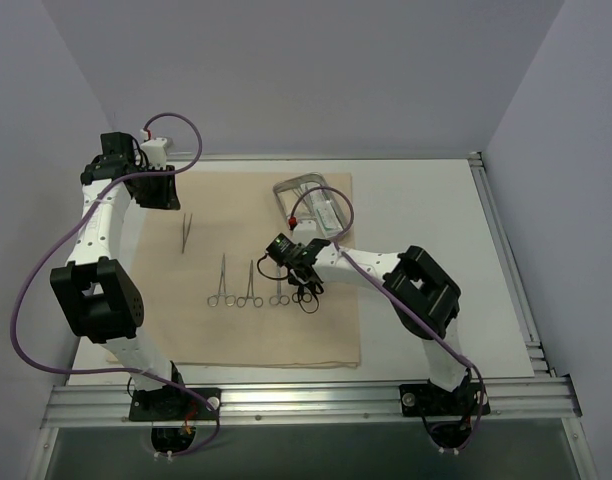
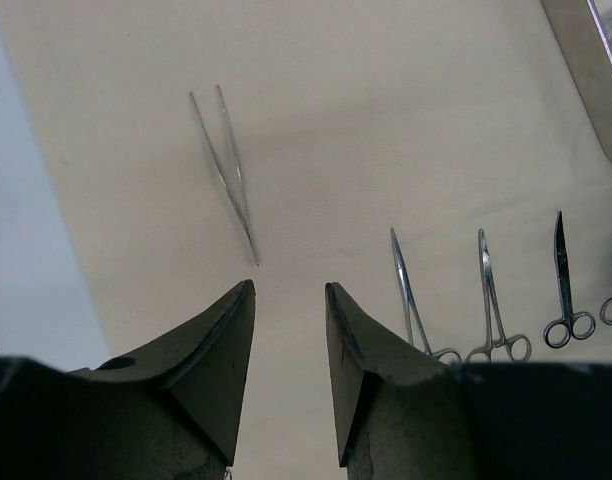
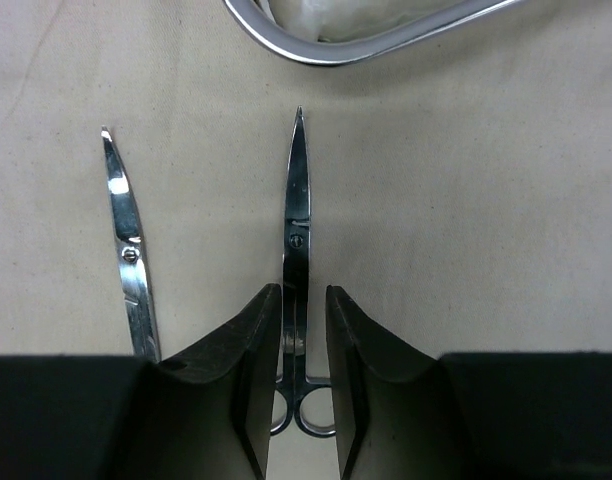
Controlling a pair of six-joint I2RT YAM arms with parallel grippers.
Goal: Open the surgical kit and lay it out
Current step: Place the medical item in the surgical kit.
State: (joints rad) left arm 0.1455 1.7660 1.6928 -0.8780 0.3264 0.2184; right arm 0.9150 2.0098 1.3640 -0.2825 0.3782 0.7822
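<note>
Noted right claw (image 3: 304, 287) narrowly apart, straddling the scissors (image 3: 298, 200); scissors flat on beige cloth wrap (image 3: 466, 200), tips toward steel tray (image 3: 306, 57); left claw (image 2: 289, 285) apart, empty, over cloth near tweezers (image 2: 245, 225); forceps (image 2: 407, 285) alongside.

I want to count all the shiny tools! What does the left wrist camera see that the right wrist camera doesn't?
Only the left wrist view shows the tweezers and two forceps, lying beyond the empty left gripper. Only the right wrist view clearly shows the straight scissors, lying between the fingers of the right gripper, and something white inside the steel tray. Both show the beige cloth, a bit of the steel tray, and the curved scissors.
</note>
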